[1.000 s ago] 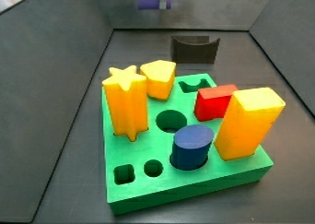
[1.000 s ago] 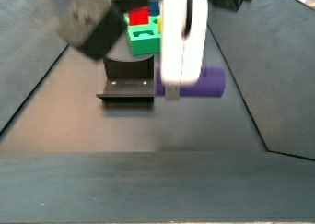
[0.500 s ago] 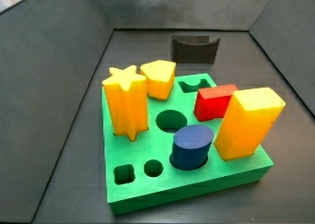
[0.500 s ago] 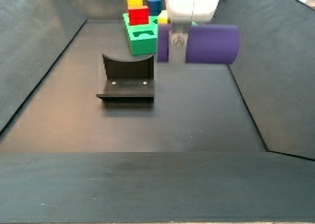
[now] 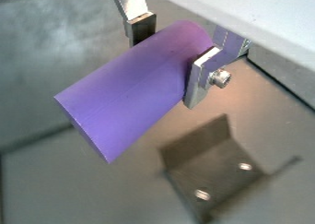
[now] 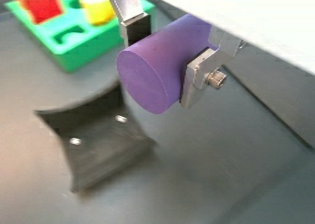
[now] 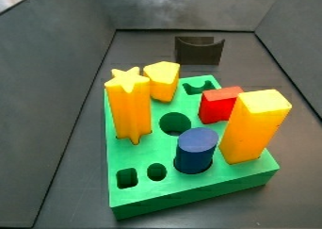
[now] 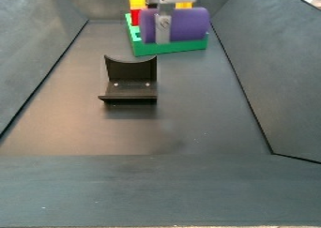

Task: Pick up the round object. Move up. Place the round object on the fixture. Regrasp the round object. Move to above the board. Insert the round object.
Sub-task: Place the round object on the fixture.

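High above the dark floor, the hand (image 5: 179, 45) is clamped on the round object (image 5: 133, 86), a purple peg held crosswise, its silver fingers (image 5: 204, 72) pressing on opposite sides of the curved wall, as both wrist views show. The peg hangs well clear of the fixture (image 6: 94, 151), which stands on the floor below it, and a side view sets the peg (image 8: 178, 25) in front of the green board (image 8: 182, 42). I judge the move-up step to be in hand, or nearly done; next comes the lowering onto the fixture, which calls for lining the peg's length up with the notch in the fixture's top (image 8: 129, 80) before any release. Against the frame half a second back, the peg shows higher and smaller in that side view, and against the frame a second back it has climbed much further, while the fixture and the board have not shifted
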Motion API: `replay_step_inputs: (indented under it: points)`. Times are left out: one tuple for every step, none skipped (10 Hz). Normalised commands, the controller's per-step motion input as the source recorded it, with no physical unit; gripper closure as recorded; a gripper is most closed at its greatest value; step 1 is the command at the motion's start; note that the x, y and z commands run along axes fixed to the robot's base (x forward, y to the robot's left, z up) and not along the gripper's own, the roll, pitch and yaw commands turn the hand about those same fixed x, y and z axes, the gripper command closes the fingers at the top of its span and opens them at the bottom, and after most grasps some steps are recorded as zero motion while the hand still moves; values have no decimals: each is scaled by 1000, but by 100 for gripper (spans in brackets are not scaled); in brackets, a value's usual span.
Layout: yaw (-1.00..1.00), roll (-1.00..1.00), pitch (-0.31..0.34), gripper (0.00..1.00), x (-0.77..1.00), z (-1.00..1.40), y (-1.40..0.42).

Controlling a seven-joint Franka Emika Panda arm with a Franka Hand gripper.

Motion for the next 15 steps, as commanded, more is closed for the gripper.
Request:
replay_step_inputs:
  points:
    - [1000, -41, -38, 100, 336, -58, -755]
    - [1000, -38, -37, 100, 232, -45, -496]
    - [1000, -34, -37, 100, 154, -32, -254]
    - [1000, -36, -39, 100, 100, -24, -106]
    - [1000, -38, -40, 100, 82, -24, -78]
    - [1000, -40, -41, 100, 71, -25, -52]
    - [1000, -42, -42, 100, 63, -27, -30]
    - [1000, -47, -45, 100, 57, -28, -20]
    - [1000, -51, -47, 100, 51, -29, -14]
    - [1000, -56, -51, 100, 48, -29, -11]
    - [1000, -776, 131, 100, 609, 115, 322]
    - [1000, -888, 165, 100, 573, 98, 311]
    - [1000, -952, 210, 100, 493, 60, 222]
    - [995, -1000, 271, 100, 409, 42, 129]
    - [947, -1000, 327, 100, 320, 31, 89]
